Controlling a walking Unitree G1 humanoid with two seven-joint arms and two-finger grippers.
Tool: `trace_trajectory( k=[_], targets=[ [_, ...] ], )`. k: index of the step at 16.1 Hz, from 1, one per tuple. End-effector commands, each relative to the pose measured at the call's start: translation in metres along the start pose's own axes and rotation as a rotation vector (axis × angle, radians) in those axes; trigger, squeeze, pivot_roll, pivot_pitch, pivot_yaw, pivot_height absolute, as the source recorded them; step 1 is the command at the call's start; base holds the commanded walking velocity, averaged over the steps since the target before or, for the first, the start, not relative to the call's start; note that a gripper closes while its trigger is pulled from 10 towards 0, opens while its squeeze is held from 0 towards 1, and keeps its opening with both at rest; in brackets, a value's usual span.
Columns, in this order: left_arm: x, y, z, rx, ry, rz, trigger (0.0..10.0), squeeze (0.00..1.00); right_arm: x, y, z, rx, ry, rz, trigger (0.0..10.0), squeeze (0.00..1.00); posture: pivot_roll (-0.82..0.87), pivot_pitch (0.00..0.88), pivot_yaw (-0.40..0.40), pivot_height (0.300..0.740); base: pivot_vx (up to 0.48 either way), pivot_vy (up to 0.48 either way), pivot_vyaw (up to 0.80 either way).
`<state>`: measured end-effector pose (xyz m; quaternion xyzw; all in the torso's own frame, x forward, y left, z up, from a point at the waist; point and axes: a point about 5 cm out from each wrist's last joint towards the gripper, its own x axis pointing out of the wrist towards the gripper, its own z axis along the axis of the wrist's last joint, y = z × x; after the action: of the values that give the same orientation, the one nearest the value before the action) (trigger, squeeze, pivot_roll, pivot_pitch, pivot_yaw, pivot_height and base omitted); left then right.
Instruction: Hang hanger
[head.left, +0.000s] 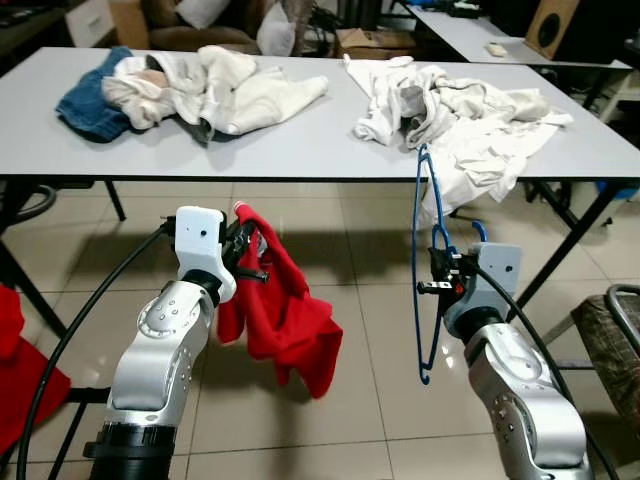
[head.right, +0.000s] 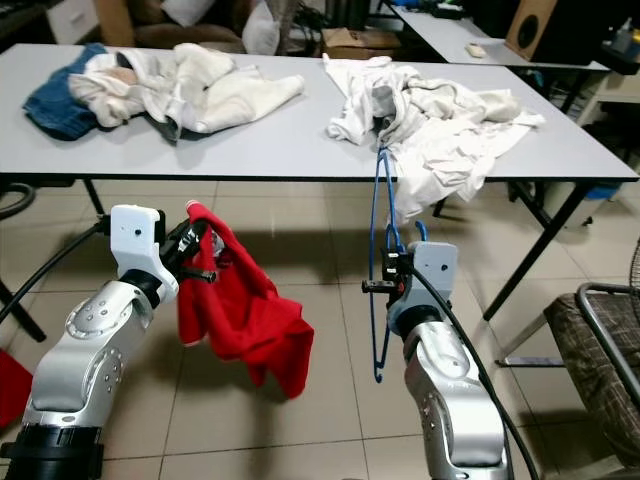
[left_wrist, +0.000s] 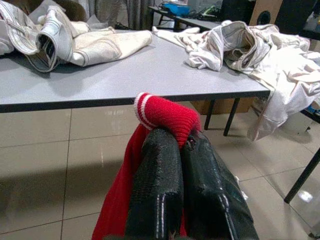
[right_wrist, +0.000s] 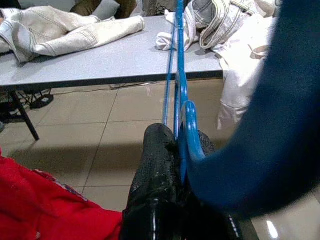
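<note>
A blue hanger (head.left: 420, 270) stands upright in front of the grey table (head.left: 300, 140), and my right gripper (head.left: 441, 272) is shut on it near its hook. In the right wrist view the hanger's thin blue frame (right_wrist: 178, 75) runs out from between the black fingers (right_wrist: 160, 165). My left gripper (head.left: 247, 252) is shut on a red garment (head.left: 285, 310), which droops below it over the tiled floor. Its white-striped cuff (left_wrist: 160, 112) sticks out past the fingertips in the left wrist view.
The table holds a pile of white clothes (head.left: 460, 110) hanging over its front right edge, and white jackets (head.left: 215, 90) beside blue jeans (head.left: 90, 100) at the left. More red cloth (head.left: 15, 360) lies low at far left. A chair (head.left: 610, 340) stands at right.
</note>
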<state>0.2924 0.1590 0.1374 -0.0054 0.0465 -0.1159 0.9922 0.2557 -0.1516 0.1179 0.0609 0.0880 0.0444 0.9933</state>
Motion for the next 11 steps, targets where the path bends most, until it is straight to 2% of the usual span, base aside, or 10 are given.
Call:
trace_trajectory(
  k=[1,6,9,11],
  targets=[
    [0.002,0.004,0.010,0.020,-0.040,0.027,10.0,0.00,0.003,-0.005,0.004,-0.014,-0.012,0.013,10.0,0.00,-0.10,0.000,-0.059,0.740,0.315,0.000,0.00],
    [-0.002,0.016,0.012,0.005,-0.055,0.094,10.0,0.00,0.017,0.004,0.012,-0.142,-0.012,0.170,10.0,0.00,-0.09,0.000,-0.091,0.740,0.329,0.000,0.00],
    [-0.004,0.021,0.015,0.035,-0.064,0.110,10.0,0.00,0.020,0.009,0.012,-0.152,-0.011,0.198,10.0,0.00,-0.08,0.000,-0.110,0.740,0.356,0.000,0.80],
    [-0.004,0.023,0.016,0.035,-0.067,0.120,10.0,0.00,0.019,0.011,0.010,-0.123,-0.012,0.227,10.0,0.00,-0.08,0.000,-0.106,0.740,0.368,0.000,0.00]
  ],
)
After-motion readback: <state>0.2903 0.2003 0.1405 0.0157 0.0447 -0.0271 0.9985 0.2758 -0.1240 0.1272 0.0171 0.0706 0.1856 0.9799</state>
